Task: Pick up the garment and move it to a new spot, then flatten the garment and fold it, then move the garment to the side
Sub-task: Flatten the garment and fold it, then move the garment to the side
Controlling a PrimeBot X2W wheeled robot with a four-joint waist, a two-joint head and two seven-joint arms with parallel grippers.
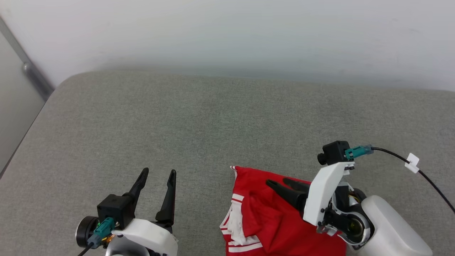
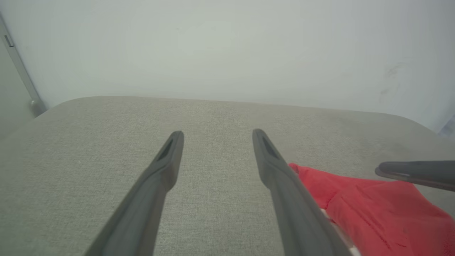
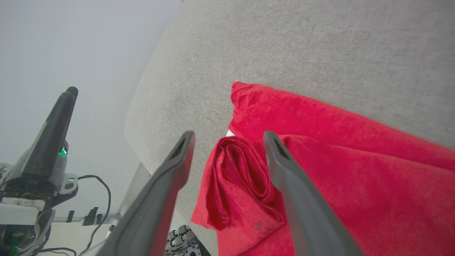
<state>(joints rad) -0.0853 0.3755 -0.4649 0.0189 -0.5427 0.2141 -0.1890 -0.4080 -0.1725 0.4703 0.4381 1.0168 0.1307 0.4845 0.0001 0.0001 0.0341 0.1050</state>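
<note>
Right gripper (image 3: 228,135), spread wide, hovers over the jersey (image 1: 259,227): seemingly thin, limp, light; best pinched at its raised fold. Left gripper (image 1: 159,171) spread, empty.

One red jersey (image 1: 270,220) on one grey bench (image 1: 213,121), as I see it from my head camera. I count two claws, the left claw (image 1: 159,171) and the right claw (image 1: 277,181), each with two dark fingers (image 1: 167,199), four in all. Two small black wrist cameras, a left camera (image 1: 115,209) and a right camera (image 1: 336,152). Two teal plugs (image 1: 359,152), one per camera. One white tag (image 1: 412,163).
</note>
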